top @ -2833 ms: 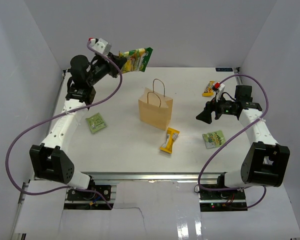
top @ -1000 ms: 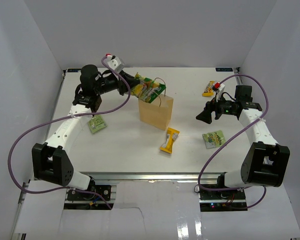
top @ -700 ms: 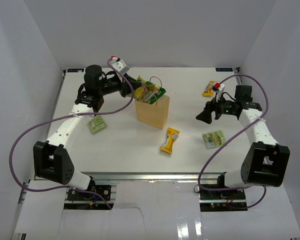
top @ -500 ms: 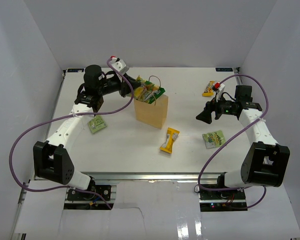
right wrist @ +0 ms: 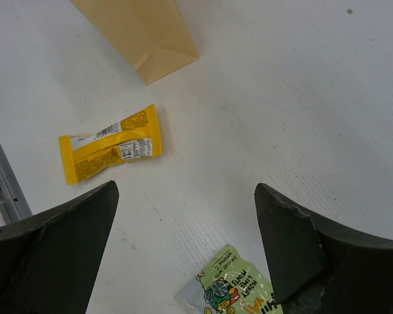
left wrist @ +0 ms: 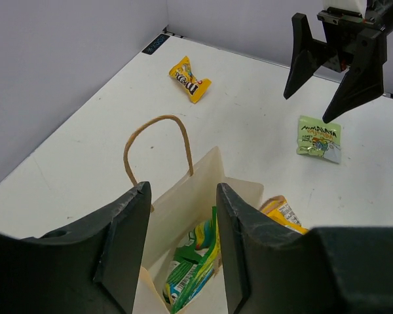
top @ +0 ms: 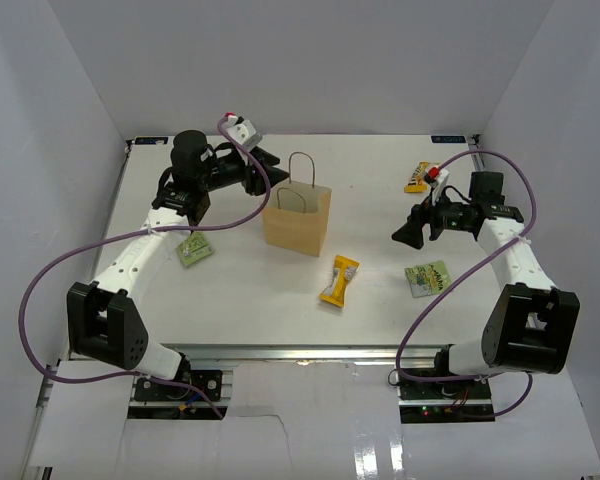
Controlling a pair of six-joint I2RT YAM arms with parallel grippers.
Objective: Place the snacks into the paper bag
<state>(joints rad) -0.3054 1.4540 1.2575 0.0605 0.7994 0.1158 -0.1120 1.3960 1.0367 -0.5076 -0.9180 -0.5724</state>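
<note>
White table (top: pixel 230 290): paper bag (top: pixel 297 220) central; left fingers (left wrist: pixel 121 252) spread above it; right fingers (right wrist: pixel 65 242) spread.

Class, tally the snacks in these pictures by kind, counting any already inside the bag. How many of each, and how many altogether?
Yellow bar wrappers: 2
Light-green square packets: 2
Green-and-yellow pouch, inside the paper bag: 1
Total: 5 snacks

Your left arm (top: pixel 130 262) reaches forward, elbow bent, with the left gripper (top: pixel 266 172) spread apart and nearly level. Your right arm (top: pixel 510 255) folds inward, with the right gripper (top: pixel 410 230) spread wide.
</note>
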